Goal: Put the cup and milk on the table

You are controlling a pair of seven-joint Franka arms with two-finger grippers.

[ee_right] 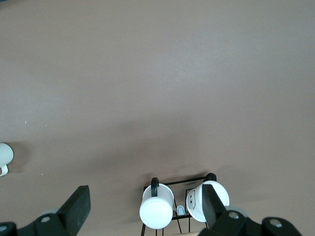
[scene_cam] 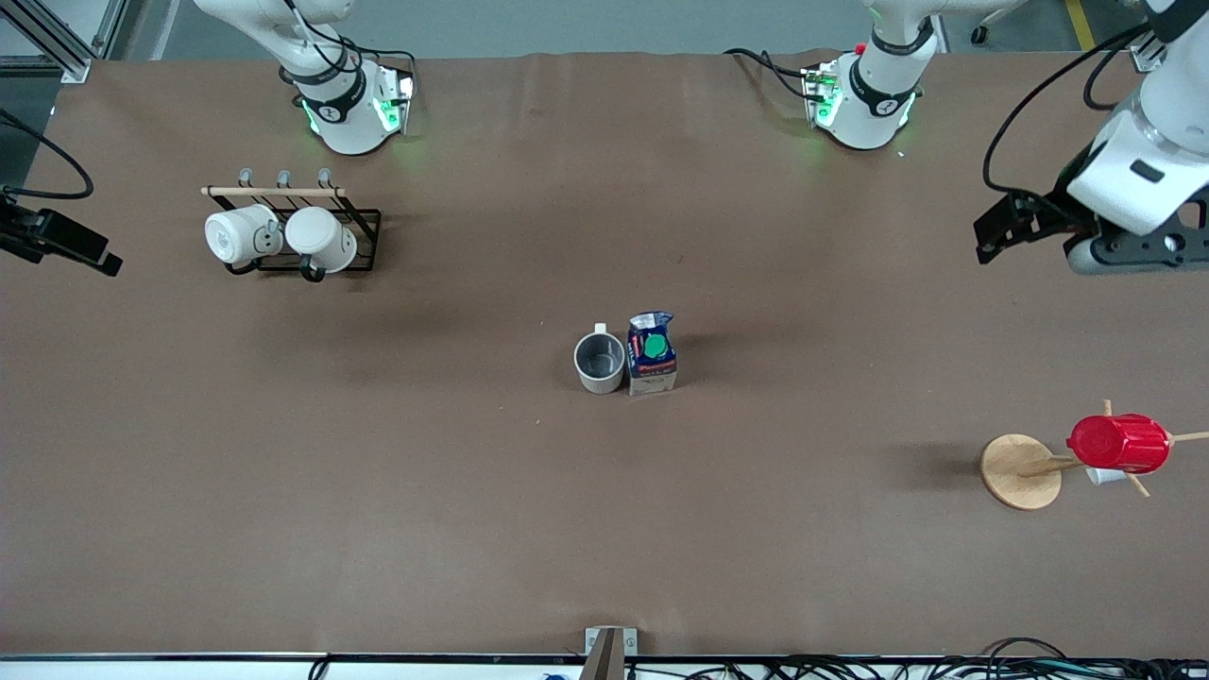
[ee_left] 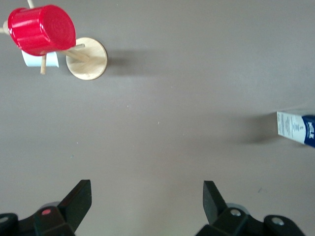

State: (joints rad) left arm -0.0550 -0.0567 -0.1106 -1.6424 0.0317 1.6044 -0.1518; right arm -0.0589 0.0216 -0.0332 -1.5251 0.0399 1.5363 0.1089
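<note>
— Where are the two grippers right now?

— The left gripper [ee_left: 146,201] hangs in the air over the bare brown table [scene_cam: 604,529] at the left arm's end, its black fingers [ee_left: 78,199] spread wide with nothing between them. From the front it shows as the dark claw [scene_cam: 1006,227] at the edge of the scene. The right gripper [ee_right: 145,206] hangs over the right arm's end, fingers [ee_right: 76,206] also parted and empty; only its dark tip [scene_cam: 57,241] pokes in from the edge in the front view.

— And the arms themselves?

— Both are pulled out toward the ends of the table, wrists pointing down at the tabletop, each well apart from the middle.

— What sits below them?

— Under the right gripper is a black wire rack [scene_cam: 364,236] with a wooden bar, holding two white mugs [scene_cam: 241,234] set upside down; the right wrist view looks down on that pair [ee_right: 157,212]. Near the left gripper, closer to the front camera, stands a wooden mug tree [scene_cam: 1020,470] with a round base, a bright red cup [scene_cam: 1119,442] hung on one peg; it also shows in the left wrist view [ee_left: 42,30], with something small and white beneath it that I cannot identify.

— The cup and the milk?

— Both stand upright on the table near its middle, well apart from either gripper. The cup [scene_cam: 600,364] is open-topped, grey inside and holds nothing, its small handle turned toward the robots' bases. The milk [scene_cam: 652,354] stands just beside it, toward the left arm's end, green cap on top; whether they touch I cannot tell. A corner of the carton [ee_left: 298,129] shows in the left wrist view.
</note>
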